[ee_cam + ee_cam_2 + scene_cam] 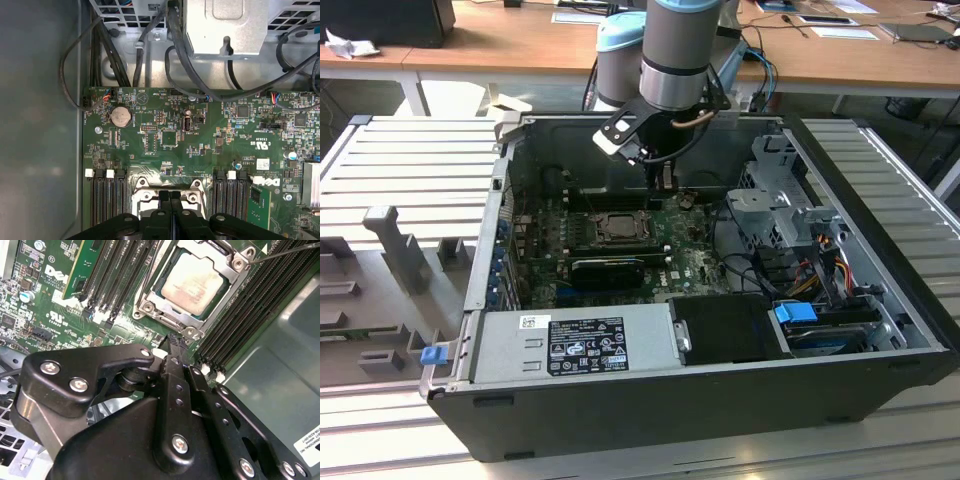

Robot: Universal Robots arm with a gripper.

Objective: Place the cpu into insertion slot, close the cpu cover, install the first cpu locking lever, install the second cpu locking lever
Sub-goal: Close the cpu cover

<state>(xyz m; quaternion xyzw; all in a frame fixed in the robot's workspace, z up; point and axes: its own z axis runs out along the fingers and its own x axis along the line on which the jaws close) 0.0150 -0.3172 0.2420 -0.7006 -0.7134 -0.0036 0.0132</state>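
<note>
We see the cpu [192, 282] seated in its socket [150, 307], the cpu cover [218, 299] lying flat to pin it. The gripper [174, 341], closed on nothing, hangs just beside the socket's edge.

The cpu [195, 284] has a pale silver-grey top, and the cpu cover [222, 301] is a duller steel grey. The motherboard [165, 130] is green, with small black chips and fine white print. The memory slots [107, 192] are black and their latches [89, 173] are white. The coin battery [120, 117] is silver. The gripper [172, 342] is black with shiny silver screws. The computer case [720, 410] is dark grey, and the clip [794, 313] is bright blue.
</note>
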